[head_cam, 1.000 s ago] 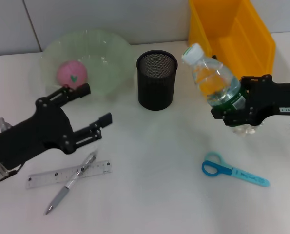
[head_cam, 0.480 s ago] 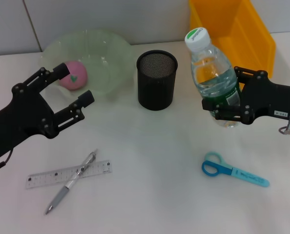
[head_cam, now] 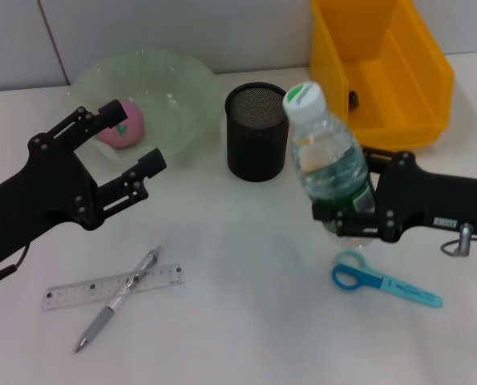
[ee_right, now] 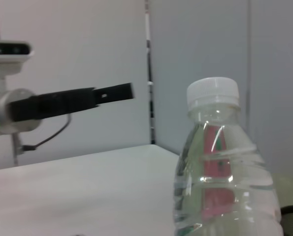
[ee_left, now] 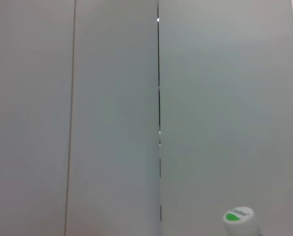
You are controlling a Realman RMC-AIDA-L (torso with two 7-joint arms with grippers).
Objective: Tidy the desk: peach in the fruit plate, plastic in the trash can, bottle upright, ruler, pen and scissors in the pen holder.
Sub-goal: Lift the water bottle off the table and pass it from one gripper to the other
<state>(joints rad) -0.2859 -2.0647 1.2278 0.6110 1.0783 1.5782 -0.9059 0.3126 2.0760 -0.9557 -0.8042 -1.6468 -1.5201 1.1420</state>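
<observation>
Water bottle stands nearly upright, clamped low on its body by the right gripper, with the blue scissors just below. Left gripper, fingers spread wide and holding nothing, hovers beside the peach in the fruit plate.

White desk against a pale wall

The smooth white tabletop meets a light grey panelled wall with thin dark vertical seams.
</observation>
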